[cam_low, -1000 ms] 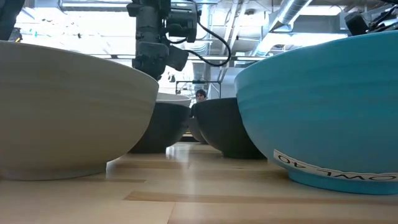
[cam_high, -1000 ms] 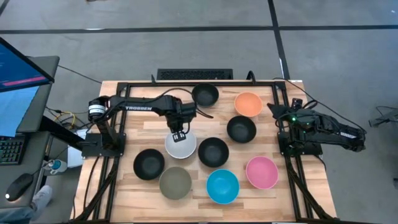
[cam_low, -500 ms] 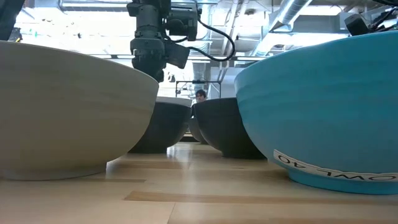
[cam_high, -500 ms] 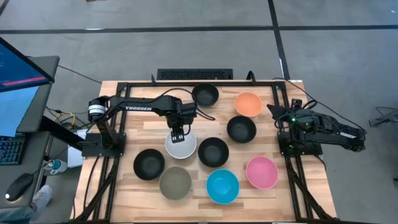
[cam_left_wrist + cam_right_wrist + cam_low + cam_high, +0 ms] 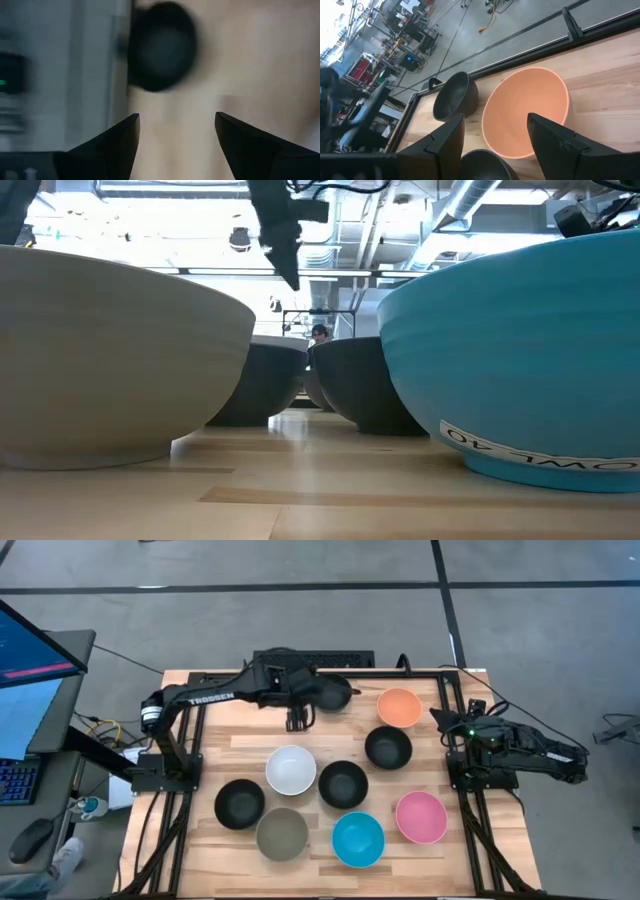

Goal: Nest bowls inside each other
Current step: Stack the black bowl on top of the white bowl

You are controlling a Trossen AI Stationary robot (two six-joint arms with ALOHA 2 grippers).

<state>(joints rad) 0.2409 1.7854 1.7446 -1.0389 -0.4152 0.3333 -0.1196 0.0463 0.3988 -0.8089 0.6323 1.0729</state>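
Left hand is held spread and empty above bare worktop, just beside the far black bowl. Right hand is parked at the worktop's right edge, spread wide, empty, facing the orange bowl. White bowl sits mid-worktop, apart from the other bowls; blue bowl, pink bowl and olive bowl are lined along the near side. Nothing is nested.

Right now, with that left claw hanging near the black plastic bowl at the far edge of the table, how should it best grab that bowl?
Probably by the rim. The black plastic bowl sits upright and open, too wide to span, so the open left gripper could come from above and pinch the near wall, one finger inside, one outside. That side is bare table; the orange bowl stands apart on the other.
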